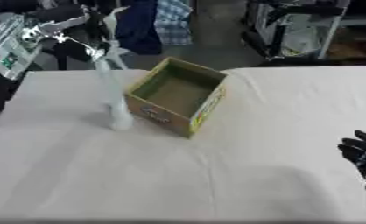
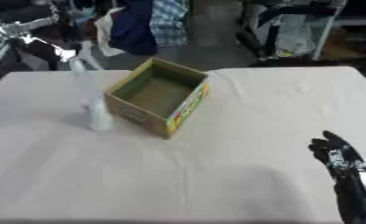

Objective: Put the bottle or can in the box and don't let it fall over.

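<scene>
one hand [image 2: 333, 153] idle, fingers up

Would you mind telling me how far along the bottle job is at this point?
Nothing looks finished: the cardboard box has nothing inside. In hand: the left hand is at the top of the clear bottle, which stands upright beside the box; the grip itself is blurred. The right hand rests open at the lower right. Left: lifting the bottle into the box upright.
</scene>
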You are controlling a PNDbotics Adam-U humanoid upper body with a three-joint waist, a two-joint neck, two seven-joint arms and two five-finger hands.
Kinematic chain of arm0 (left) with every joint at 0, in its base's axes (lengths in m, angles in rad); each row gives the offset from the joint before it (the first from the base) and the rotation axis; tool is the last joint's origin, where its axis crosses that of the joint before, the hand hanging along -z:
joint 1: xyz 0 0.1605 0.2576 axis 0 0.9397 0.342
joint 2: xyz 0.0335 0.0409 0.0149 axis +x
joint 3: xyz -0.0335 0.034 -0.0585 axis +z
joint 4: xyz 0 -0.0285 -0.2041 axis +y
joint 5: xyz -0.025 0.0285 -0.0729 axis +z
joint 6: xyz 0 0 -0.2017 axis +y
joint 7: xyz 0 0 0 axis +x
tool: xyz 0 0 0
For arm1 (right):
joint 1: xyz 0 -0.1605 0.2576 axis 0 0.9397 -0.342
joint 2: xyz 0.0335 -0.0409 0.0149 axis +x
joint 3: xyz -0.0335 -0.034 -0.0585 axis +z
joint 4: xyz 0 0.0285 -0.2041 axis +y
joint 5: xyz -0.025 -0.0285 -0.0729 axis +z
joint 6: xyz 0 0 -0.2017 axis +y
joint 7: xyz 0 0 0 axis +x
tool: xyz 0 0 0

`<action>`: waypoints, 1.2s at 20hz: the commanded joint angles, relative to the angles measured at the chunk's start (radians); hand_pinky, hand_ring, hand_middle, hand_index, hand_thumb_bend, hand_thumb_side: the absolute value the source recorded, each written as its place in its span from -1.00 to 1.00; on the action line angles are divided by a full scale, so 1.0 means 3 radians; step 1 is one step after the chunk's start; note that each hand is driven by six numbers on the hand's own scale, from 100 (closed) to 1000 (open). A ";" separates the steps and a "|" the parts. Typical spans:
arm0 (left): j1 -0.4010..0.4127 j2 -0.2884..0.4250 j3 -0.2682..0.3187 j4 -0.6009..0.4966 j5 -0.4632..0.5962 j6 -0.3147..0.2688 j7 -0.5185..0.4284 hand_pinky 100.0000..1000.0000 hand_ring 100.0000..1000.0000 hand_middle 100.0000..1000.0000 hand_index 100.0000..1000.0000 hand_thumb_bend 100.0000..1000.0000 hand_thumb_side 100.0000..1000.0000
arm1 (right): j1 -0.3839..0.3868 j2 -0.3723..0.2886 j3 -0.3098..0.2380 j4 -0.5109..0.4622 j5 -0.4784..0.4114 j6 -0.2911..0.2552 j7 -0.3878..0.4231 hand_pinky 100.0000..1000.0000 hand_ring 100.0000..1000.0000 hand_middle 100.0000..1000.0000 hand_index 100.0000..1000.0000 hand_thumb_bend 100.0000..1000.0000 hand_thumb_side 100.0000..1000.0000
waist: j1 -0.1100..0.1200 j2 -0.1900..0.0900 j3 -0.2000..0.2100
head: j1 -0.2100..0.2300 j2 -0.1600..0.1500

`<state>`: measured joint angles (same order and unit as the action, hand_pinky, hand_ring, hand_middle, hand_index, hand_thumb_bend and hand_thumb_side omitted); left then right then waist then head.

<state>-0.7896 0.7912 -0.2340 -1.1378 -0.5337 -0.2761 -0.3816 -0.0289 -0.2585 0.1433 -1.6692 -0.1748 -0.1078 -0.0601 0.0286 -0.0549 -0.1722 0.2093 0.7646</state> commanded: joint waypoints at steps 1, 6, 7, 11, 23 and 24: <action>-0.0107 0.0115 0.0085 -0.0059 -0.0023 -0.0016 0.0060 0.31 -0.08 -0.12 0.04 -1.00 -0.52 | -0.0027 -0.0033 -0.0005 -0.0038 -0.0009 -0.0004 -0.0006 0.76 0.55 0.39 0.72 -1.00 0.36 | -0.0001 -0.0055 0.0000 | 0.0009 0.0018; -0.0173 0.0121 0.0135 -0.0086 -0.0061 -0.0028 0.0130 0.30 -0.10 -0.14 0.02 -1.00 -0.55 | -0.0027 -0.0036 -0.0006 -0.0039 -0.0008 -0.0003 -0.0007 0.76 0.55 0.39 0.72 -1.00 0.36 | -0.0002 -0.0060 0.0001 | 0.0010 0.0018; -0.0189 0.0123 0.0143 -0.0092 -0.0070 -0.0030 0.0143 0.30 -0.10 -0.14 0.02 -1.00 -0.56 | -0.0027 -0.0036 -0.0005 -0.0039 -0.0008 -0.0003 -0.0007 0.76 0.55 0.39 0.72 -1.00 0.36 | -0.0002 -0.0061 0.0001 | 0.0010 0.0018; -0.0277 0.0131 0.0194 -0.0131 -0.0090 -0.0032 0.0211 0.29 -0.11 -0.15 0.00 -1.00 -0.56 | -0.0028 -0.0037 -0.0004 -0.0039 -0.0008 -0.0002 -0.0005 0.76 0.55 0.39 0.72 -1.00 0.36 | 0.0000 -0.0066 0.0005 | 0.0014 0.0018; -0.0269 0.0135 0.0196 -0.0111 -0.0105 -0.0029 0.0145 0.37 -0.02 -0.07 0.12 -1.00 -0.61 | -0.0029 -0.0036 0.0001 -0.0040 -0.0005 -0.0003 0.0006 0.76 0.55 0.40 0.72 -1.00 0.36 | 0.0008 -0.0076 -0.0003 | 0.0010 0.0018; -0.0259 0.0127 0.0182 -0.0095 -0.0113 -0.0035 0.0108 0.39 0.01 -0.04 0.16 -1.00 -0.63 | -0.0028 -0.0035 0.0001 -0.0039 -0.0005 -0.0003 0.0007 0.76 0.55 0.40 0.72 -1.00 0.36 | 0.0008 -0.0076 -0.0004 | 0.0011 0.0018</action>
<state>-0.8524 0.7977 -0.1836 -1.1630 -0.5609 -0.2852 -0.3406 -0.0283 -0.2585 0.1432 -1.6692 -0.1748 -0.1076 -0.0598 0.0307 -0.0649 -0.1723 0.2102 0.7646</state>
